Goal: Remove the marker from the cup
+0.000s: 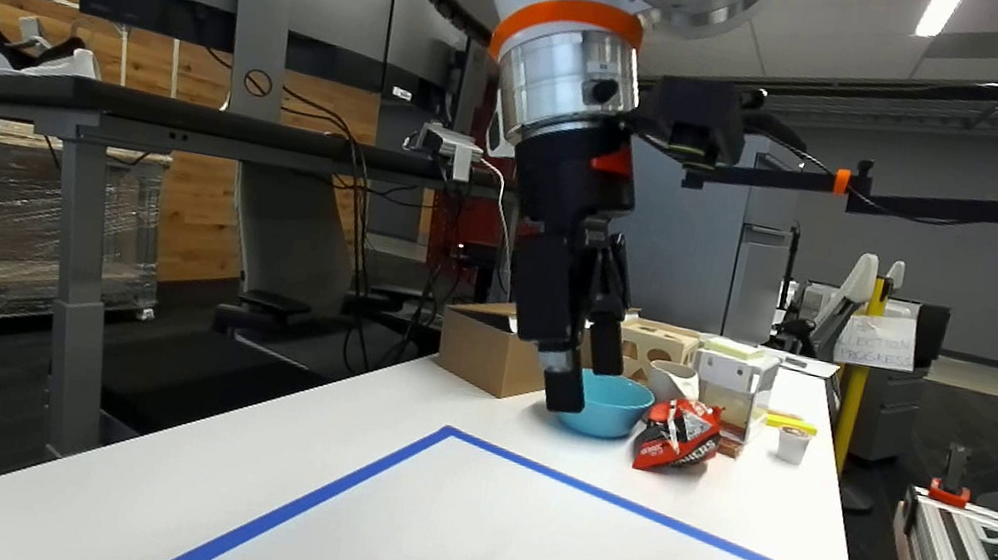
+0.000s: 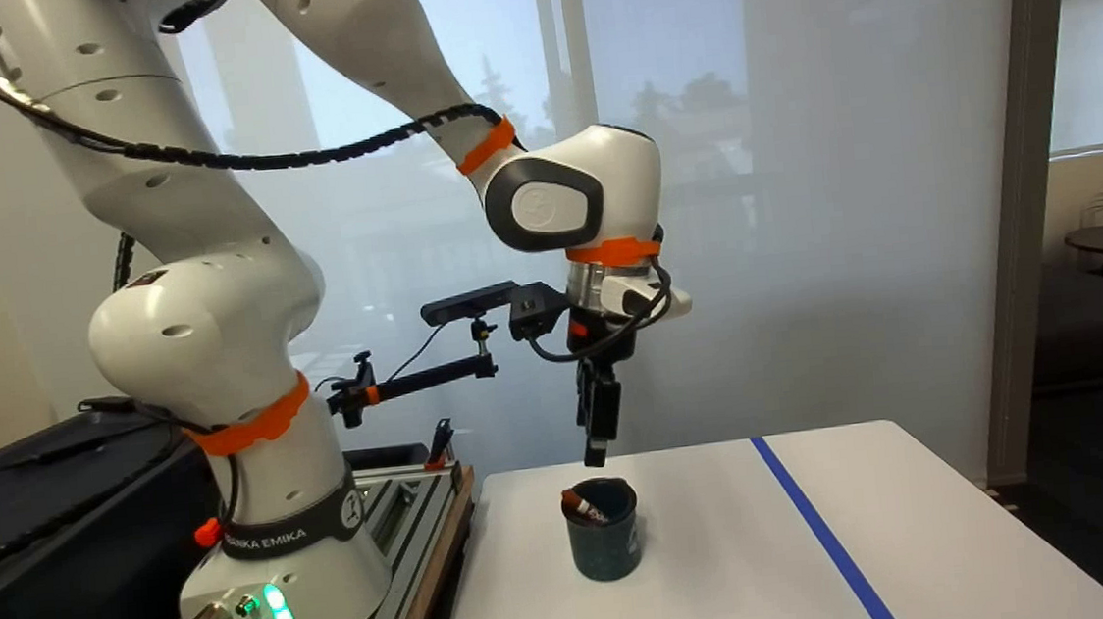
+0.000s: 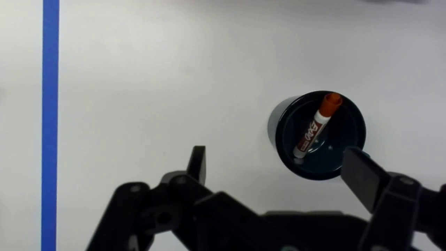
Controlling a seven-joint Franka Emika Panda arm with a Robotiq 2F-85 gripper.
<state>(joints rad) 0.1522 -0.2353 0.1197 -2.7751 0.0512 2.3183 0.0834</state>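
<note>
In the wrist view, the marker (image 3: 315, 126) is leaning inside the cup (image 3: 343, 136), removal probably calling for a shift right, a turn to close squarely across it, and a lift clear of the cup. The marker's long axis is running near left to far right, orange cap (image 3: 329, 105) pointing upward. The jaws are hanging spread above the counter (image 3: 156, 87), empty.

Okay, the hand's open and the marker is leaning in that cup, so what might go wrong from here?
In the wrist view, one finger of the open hand overlaps the rim of the cup, so a straight descent may knock or tip it. The marker leans inside with its orange cap near the rim, so closing fingers might pinch the cup's wall too. Its slant could also let it slip or twist as it is lifted.
</note>
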